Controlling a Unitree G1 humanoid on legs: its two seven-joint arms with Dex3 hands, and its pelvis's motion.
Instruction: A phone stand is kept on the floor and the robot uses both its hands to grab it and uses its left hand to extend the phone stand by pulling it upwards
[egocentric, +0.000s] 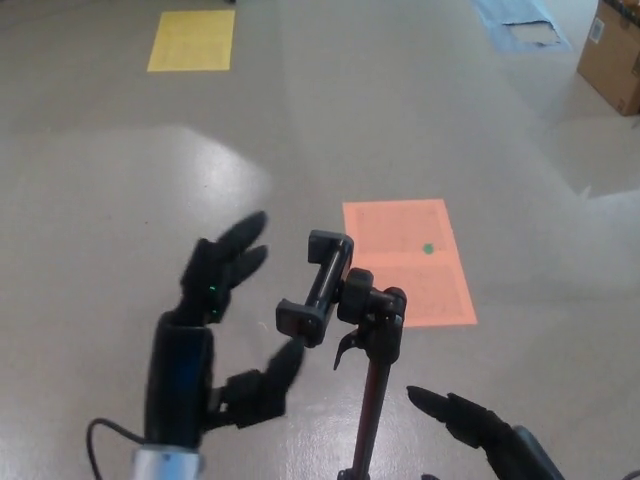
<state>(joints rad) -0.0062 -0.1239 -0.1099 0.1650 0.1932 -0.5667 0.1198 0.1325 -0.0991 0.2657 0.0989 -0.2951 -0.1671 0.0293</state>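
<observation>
1. Cardboard box (612, 55): stands on the floor (100, 200) at the far right edge, only partly in frame. Its inside cannot be seen, so contents cannot be told.
2. Phone stand (368, 330): black, upright on the floor at lower centre. A thin pole rises to a jointed head; a clamp-type phone holder (318, 285) sits tilted at the top, to the left of the joint. The holder carries no phone.
3. Left hand (215, 330): black, raised just to the left of the phone holder. Fingers are spread apart and it grips nothing. Two fingers point up and away toward the holder's upper end; the thumb reaches toward the holder's lower end and looks very near it, contact cannot be told.
4. Right hand (480, 430): black, low at the bottom right, fingers extended leftward toward the pole and spread, holding nothing. A clear gap separates its fingertips from the pole.
5. Orange sheet (405, 262): flat on the floor behind the stand's head, with a small green mark on it.
6. Yellow sheet (192, 40): flat on the floor, far left.
7. Blue sheet (520, 22): flat on the floor, far right, near the box.
</observation>
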